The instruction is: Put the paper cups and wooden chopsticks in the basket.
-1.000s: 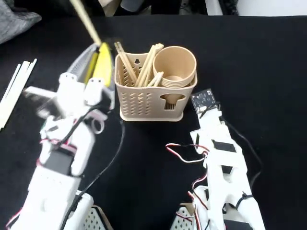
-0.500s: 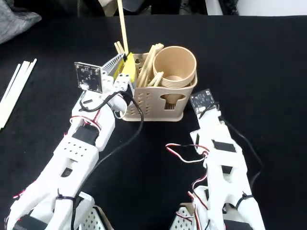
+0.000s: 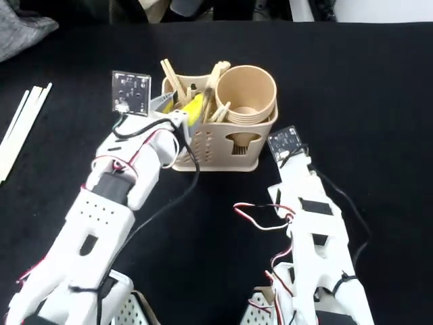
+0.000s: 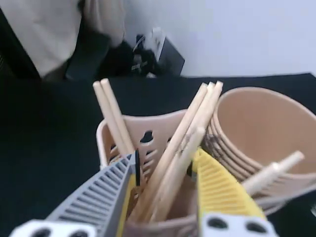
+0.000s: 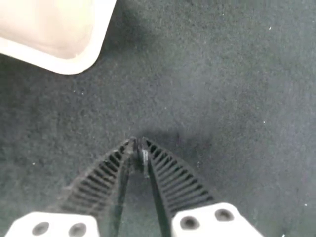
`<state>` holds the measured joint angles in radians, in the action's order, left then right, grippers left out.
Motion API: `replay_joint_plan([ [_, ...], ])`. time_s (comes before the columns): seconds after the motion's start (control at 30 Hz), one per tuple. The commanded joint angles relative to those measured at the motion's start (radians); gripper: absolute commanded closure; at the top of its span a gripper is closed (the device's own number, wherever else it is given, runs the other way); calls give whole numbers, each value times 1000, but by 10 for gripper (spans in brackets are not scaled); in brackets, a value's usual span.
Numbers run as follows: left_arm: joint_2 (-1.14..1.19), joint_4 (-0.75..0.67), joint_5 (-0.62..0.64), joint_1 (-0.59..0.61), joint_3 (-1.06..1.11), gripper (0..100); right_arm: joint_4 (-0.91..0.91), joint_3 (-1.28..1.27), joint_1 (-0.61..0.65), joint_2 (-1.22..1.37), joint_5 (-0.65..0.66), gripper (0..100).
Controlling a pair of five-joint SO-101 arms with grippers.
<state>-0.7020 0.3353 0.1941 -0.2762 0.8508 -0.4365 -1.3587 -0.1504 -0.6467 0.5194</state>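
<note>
A beige basket [image 3: 213, 145] stands at the middle of the black table. Stacked paper cups [image 3: 247, 91] fill its right compartment, and several wooden chopsticks [image 3: 172, 78] lean in its left one. My left gripper [image 3: 177, 107] dips into that left compartment. In the left wrist view it [image 4: 165, 160] is open, its grey and yellow fingers on either side of the leaning chopsticks [image 4: 182, 143], with the cups [image 4: 266, 128] beside them. More chopsticks [image 3: 20, 128] lie on the table at the far left. My right gripper [image 5: 138, 147] is shut on nothing, low over the cloth by a basket corner [image 5: 54, 39].
The right arm [image 3: 304, 203] stretches from the front edge toward the basket's front right. A grey cloth [image 3: 24, 30] lies at the back left corner. Black table shows on the right side and in front of the basket.
My left gripper has swung right from beside the basket and dropped into its left compartment. The chopstick it held upright now leans among the others. The right arm has not moved.
</note>
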Motion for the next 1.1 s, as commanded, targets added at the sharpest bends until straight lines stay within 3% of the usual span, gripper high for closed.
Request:
replay_joint_plan([
  [0.0,-127,203,5,-7,-110,797,15,4,12,-28,6,986],
  [0.13,-273,382,3,90,-208,800,12,4,12,-28,6,986],
  [0.3,-319,651,-21,423,-449,798,12,4,12,-28,6,986],
  [0.4,-212,740,-143,596,-518,798,12,4,12,-28,6,986],
  [0.57,52,783,-446,789,-544,798,12,4,12,-28,6,986],
  [0.77,397,784,-796,912,-582,799,12,4,12,-28,6,986],
  [1.07,875,956,-945,955,-983,802,11,4,12,-28,6,986],
])
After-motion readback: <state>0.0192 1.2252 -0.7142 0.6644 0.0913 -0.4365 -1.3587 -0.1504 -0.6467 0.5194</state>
